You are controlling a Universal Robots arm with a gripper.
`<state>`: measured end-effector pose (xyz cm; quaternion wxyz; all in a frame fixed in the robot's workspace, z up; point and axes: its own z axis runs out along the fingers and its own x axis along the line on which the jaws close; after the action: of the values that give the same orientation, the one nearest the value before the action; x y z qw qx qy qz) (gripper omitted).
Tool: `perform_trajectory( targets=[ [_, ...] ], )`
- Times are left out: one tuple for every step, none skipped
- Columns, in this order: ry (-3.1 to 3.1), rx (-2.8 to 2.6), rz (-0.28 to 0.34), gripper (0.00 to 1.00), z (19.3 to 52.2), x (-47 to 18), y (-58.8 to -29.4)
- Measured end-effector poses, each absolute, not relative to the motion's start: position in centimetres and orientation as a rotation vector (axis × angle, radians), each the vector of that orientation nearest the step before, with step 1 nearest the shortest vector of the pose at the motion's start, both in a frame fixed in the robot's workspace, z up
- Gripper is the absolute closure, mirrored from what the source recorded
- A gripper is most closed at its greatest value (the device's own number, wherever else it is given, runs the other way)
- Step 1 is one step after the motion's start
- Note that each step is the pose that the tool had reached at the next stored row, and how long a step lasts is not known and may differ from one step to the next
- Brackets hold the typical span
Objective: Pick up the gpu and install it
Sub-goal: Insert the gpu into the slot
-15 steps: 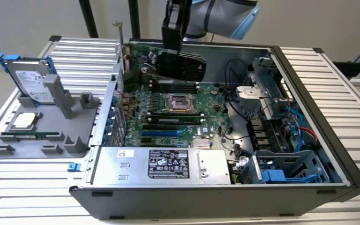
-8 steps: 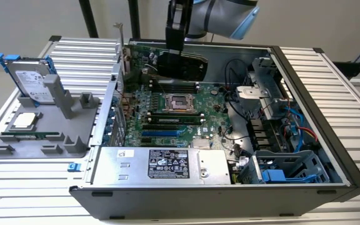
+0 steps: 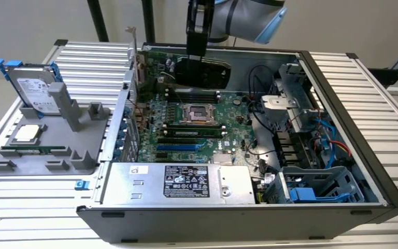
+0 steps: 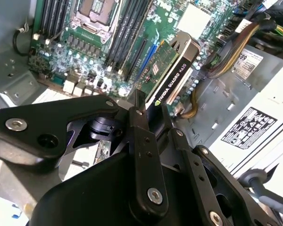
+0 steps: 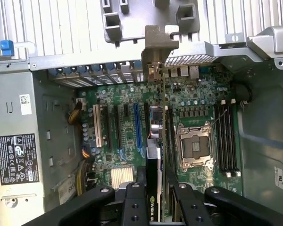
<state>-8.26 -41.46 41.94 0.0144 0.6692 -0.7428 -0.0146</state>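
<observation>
The gpu [image 3: 204,72] hangs upright over the far part of the motherboard [image 3: 185,140] inside the open computer case [image 3: 375,171], its black shroud facing the exterior view. My gripper [image 3: 195,52] is shut on its upper edge. In the first wrist view the gpu [image 5: 155,136] shows edge-on, its silver bracket [image 5: 156,47] reaching the case's rear slot wall, and the gripper [image 5: 154,190] clamps it from both sides. In the second wrist view the gpu [image 4: 171,77] slants above the expansion slots, held by the gripper [image 4: 148,120]. Whether it touches a slot is hidden.
On the exterior view's left a grey holder [image 3: 81,155] carries a hard drive in a blue frame [image 3: 34,88], a processor [image 3: 28,133] and a green memory stick [image 3: 37,150]. Inside the case are the processor socket [image 3: 199,111], power supply [image 3: 185,181], cables [image 3: 323,145] and drive cage [image 3: 316,187].
</observation>
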Motion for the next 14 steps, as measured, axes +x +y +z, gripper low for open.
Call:
perform_trajectory(
  targets=[
    [-2.306, 2.091, -0.045, 1.00, 41.94, -8.23, -41.46],
    [-2.299, 2.098, -0.045, 1.00, 41.94, -8.21, -41.46],
    [-2.292, 2.105, -0.045, 1.00, 41.94, -8.18, -41.46],
    [-2.285, 2.113, -0.045, 1.00, 41.95, -8.15, -41.45],
    [-2.278, 2.120, -0.045, 1.00, 41.94, -8.12, -41.45],
    [-2.272, 2.127, -0.045, 1.00, 41.94, -8.10, -41.46],
    [-2.265, 2.134, -0.045, 1.00, 41.95, -8.08, -41.46],
    [-2.258, 2.141, -0.045, 1.00, 41.94, -8.05, -41.46],
    [-2.252, 2.148, -0.044, 1.00, 41.94, -8.02, -41.46],
    [-2.245, 2.154, -0.044, 1.00, 41.94, -8.00, -41.46],
    [-2.238, 2.161, -0.044, 1.00, 41.94, -7.98, -41.46],
    [-2.237, 2.163, -0.044, 1.00, 41.94, -7.98, -41.46],
    [-2.237, 2.163, -0.044, 1.00, 41.94, -7.98, -41.46],
    [-2.237, 2.163, -0.044, 1.00, 41.95, -7.98, -41.46]
  ],
)
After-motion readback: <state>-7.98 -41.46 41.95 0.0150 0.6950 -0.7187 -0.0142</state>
